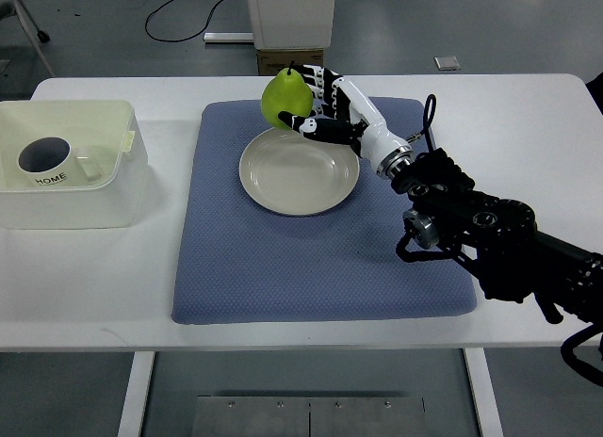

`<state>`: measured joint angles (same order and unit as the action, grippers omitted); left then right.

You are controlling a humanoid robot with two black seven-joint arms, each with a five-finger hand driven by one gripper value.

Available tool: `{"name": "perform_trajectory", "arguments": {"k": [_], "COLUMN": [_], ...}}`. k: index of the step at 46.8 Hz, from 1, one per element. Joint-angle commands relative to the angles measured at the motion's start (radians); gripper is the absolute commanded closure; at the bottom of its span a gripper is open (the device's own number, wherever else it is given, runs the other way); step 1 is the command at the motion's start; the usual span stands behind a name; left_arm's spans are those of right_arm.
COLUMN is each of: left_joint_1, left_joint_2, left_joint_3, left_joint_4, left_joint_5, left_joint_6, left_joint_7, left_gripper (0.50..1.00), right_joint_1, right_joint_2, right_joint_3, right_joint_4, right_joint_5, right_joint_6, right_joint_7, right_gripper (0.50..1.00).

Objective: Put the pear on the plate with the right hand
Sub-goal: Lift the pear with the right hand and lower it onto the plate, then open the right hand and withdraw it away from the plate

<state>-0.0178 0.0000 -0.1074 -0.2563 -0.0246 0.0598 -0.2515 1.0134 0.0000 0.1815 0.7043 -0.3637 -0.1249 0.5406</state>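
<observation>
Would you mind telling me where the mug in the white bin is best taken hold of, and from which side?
I would take the mug by its rim, coming straight down from above. It stands upright with its mouth open to the camera, and the walls of the white bin close off every side approach.

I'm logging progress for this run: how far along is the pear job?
Done: the right hand has grasped the pear. In hand: it holds the pear upright by the far rim of the plate, which is bare on the blue mat. Left: move over the plate's middle, set the pear down and release. The left arm is out of view.
</observation>
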Motion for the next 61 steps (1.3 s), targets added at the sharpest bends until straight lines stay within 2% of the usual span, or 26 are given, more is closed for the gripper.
{"name": "perform_trajectory", "arguments": {"k": [1,28,39,45,49,55,57,58,59,61], "left_joint_1": [0.001,0.001,-0.001,-0.001,0.001,0.001,0.001,0.001,0.001,0.001], "left_joint_2": [0.0,0.0,0.0,0.0,0.0,0.0,0.0,0.0,0.0,0.0], "left_joint_3": [0.0,0.0,0.0,0.0,0.0,0.0,0.0,0.0,0.0,0.0], "left_joint_4": [0.0,0.0,0.0,0.0,0.0,0.0,0.0,0.0,0.0,0.0], "left_joint_5": [0.0,0.0,0.0,0.0,0.0,0.0,0.0,0.0,0.0,0.0], "left_joint_6": [0.0,0.0,0.0,0.0,0.0,0.0,0.0,0.0,0.0,0.0], "left_joint_7": [0.0,0.0,0.0,0.0,0.0,0.0,-0.002,0.0,-0.002,0.0], "left_gripper": [0.5,0.5,0.5,0.5,0.5,0.5,0.5,0.5,0.5,0.5], "right_joint_1": [-0.006,-0.073,-0.076,-0.076,-0.078,-0.076,-0.076,-0.076,-0.076,-0.076], "right_joint_2": [0.0,0.0,0.0,0.0,0.0,0.0,0.0,0.0,0.0,0.0], "right_joint_3": [-0.016,-0.146,-0.146,-0.146,-0.146,-0.146,-0.146,-0.146,-0.146,-0.146], "right_joint_4": [0.0,-0.012,-0.058,-0.069,-0.068,-0.068,-0.066,-0.066,-0.065,-0.062], "right_joint_5": [-0.001,-0.004,-0.004,-0.003,-0.004,-0.003,-0.003,-0.003,-0.003,-0.003], "right_joint_6": [-0.001,-0.019,-0.076,-0.107,-0.111,-0.111,-0.111,-0.111,-0.111,-0.111], "right_joint_7": [0.001,0.028,0.028,0.028,0.028,0.03,0.03,0.03,0.03,0.03], "right_gripper": [1.0,1.0,1.0,0.869,0.752,0.651,0.589,0.534,0.505,0.502]}}
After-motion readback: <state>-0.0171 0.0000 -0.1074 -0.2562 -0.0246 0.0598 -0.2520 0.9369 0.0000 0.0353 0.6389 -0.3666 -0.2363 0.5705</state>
